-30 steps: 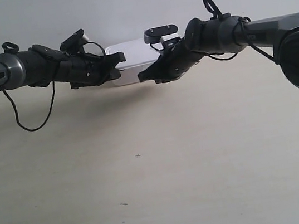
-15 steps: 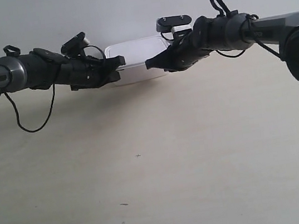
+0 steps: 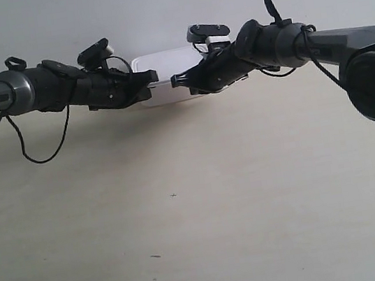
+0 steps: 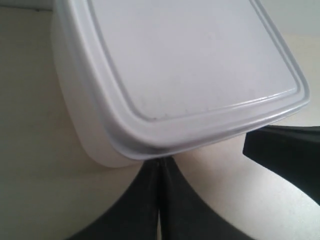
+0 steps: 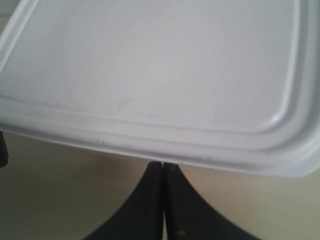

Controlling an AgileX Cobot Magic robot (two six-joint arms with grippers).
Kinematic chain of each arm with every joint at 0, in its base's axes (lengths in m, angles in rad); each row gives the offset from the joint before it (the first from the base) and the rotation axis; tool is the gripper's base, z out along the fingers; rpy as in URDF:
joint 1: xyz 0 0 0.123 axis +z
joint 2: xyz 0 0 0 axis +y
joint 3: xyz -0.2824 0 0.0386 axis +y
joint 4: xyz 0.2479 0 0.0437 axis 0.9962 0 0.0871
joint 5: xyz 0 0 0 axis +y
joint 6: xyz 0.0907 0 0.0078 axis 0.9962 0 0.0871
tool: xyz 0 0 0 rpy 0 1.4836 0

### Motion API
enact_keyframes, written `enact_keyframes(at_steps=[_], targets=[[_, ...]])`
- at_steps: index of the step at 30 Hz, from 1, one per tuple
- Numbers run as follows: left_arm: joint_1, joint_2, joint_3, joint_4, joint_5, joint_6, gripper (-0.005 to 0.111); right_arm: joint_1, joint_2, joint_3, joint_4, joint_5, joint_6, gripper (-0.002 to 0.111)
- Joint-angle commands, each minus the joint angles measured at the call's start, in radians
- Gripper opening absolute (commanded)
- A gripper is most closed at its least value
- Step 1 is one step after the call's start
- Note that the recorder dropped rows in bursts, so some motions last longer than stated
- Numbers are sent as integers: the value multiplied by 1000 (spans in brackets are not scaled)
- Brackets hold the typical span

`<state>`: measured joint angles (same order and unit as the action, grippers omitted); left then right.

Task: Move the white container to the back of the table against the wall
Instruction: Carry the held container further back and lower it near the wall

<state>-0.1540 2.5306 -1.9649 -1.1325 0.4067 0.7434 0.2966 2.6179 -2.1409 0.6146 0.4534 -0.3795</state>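
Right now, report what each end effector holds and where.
Nothing: the left end effector and right end effector are shut, tips at the white container's rim.

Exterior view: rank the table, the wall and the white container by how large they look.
1. table, most of the frame.
2. wall, a band across the top.
3. white container, smallest; it sits far back and is partly hidden.

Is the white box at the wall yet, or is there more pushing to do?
Nearly done. The white container sits far back on the table, by the wall; whether it touches, I cannot tell. In hand: the left claw and right claw, both shut, have their tips at its rim. To do: maybe one last nudge, then backing away.
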Motion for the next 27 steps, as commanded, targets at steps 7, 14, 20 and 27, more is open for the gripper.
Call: enact_keyframes(at_steps=[7, 14, 20, 27], targets=[[18, 31, -72, -26, 10, -19, 0, -5, 0, -20, 8, -137, -10, 0], [18, 39, -72, -26, 10, -19, 0, -5, 2, -20, 8, -138, -10, 0], [27, 32, -72, 3, 37, -26, 0, -5, 2, -20, 1, -103, -18, 0], [37, 17, -62, 119, 87, -126, 0, -5, -2, -20, -25, -49, -18, 0]])
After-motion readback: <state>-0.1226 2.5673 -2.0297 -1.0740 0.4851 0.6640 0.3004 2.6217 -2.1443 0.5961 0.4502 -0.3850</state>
